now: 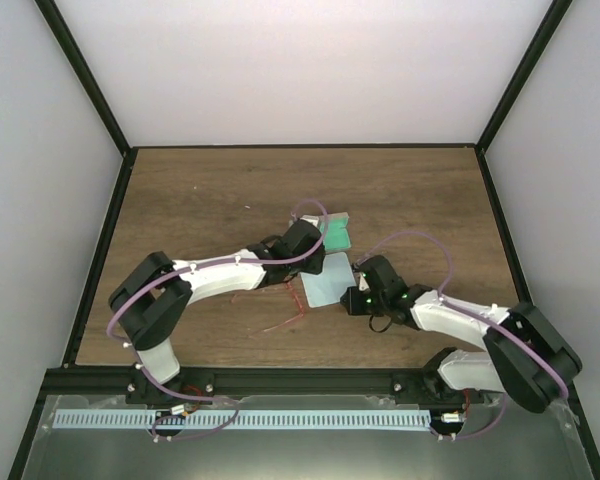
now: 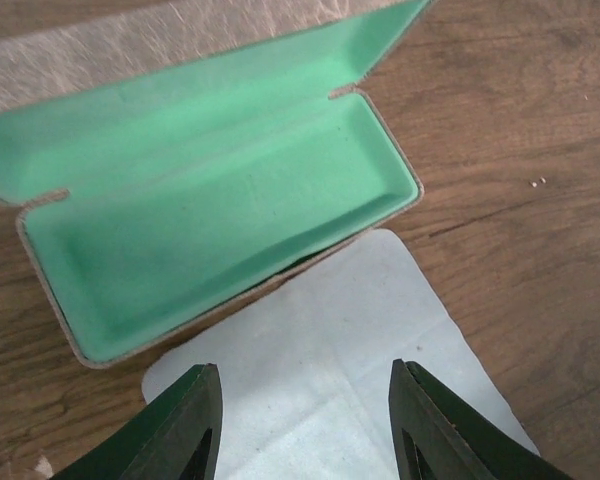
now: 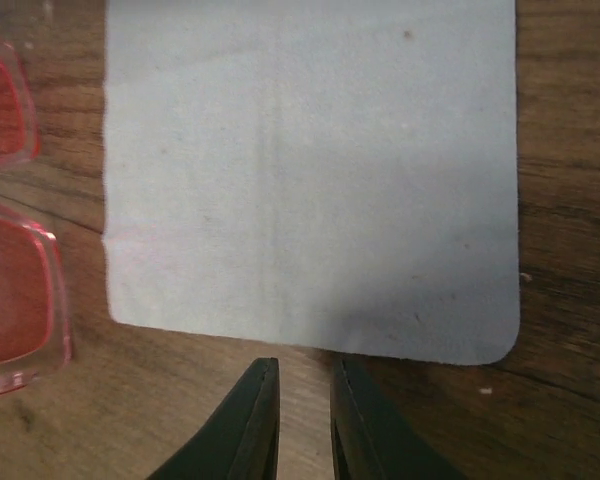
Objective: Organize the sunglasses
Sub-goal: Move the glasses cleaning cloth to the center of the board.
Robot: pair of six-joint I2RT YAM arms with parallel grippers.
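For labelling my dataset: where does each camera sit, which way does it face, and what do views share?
Top external: above and behind the bases, looking down at the brown wooden table; left arm and right arm show.
Left wrist: looks down past its open left gripper at the open grey case with green lining.
Right wrist: looks down past its narrowly open right gripper at the pale blue square cloth, red-framed sunglasses beside it.
Shared: all three show the cloth.
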